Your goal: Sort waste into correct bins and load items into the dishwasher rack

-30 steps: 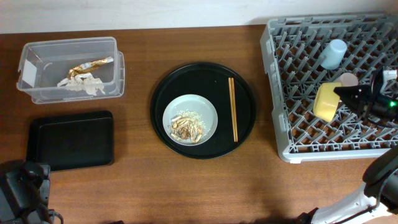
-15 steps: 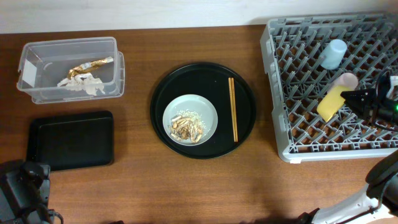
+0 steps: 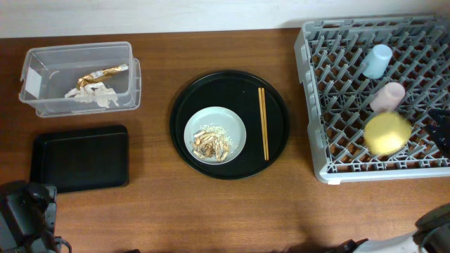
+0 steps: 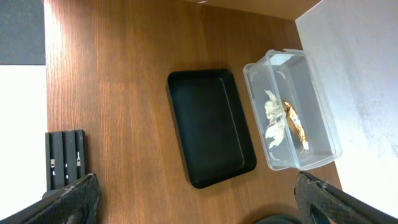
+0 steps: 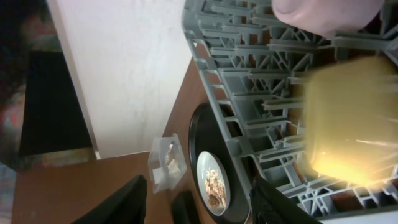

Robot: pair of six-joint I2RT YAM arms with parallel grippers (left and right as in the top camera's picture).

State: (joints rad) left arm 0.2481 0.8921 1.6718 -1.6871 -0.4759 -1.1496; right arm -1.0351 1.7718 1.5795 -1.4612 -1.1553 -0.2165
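Dropped since a second ago, one yellow bowl [image 3: 387, 133] lies in the rack [image 3: 309, 105] by two cups, the pink cup [image 3: 387, 96] and blue cup [image 3: 377, 60]; my right tool [image 5: 200, 196] and left tool [image 4: 196, 186] stand open.

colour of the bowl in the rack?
Yellow; the bowl shows best in the overhead view.

Lab-like tabletop test bench, mock dish-clearing setup: bare wooden table [image 3: 155, 211], plain white wall [image 3: 140, 14] behind round black tray [image 3: 218, 88]; dishwasher rack [image 3: 307, 105] loose on tabletop right of it; clear tub [image 3: 49, 77], shallow black tray [image 3: 77, 158] left.
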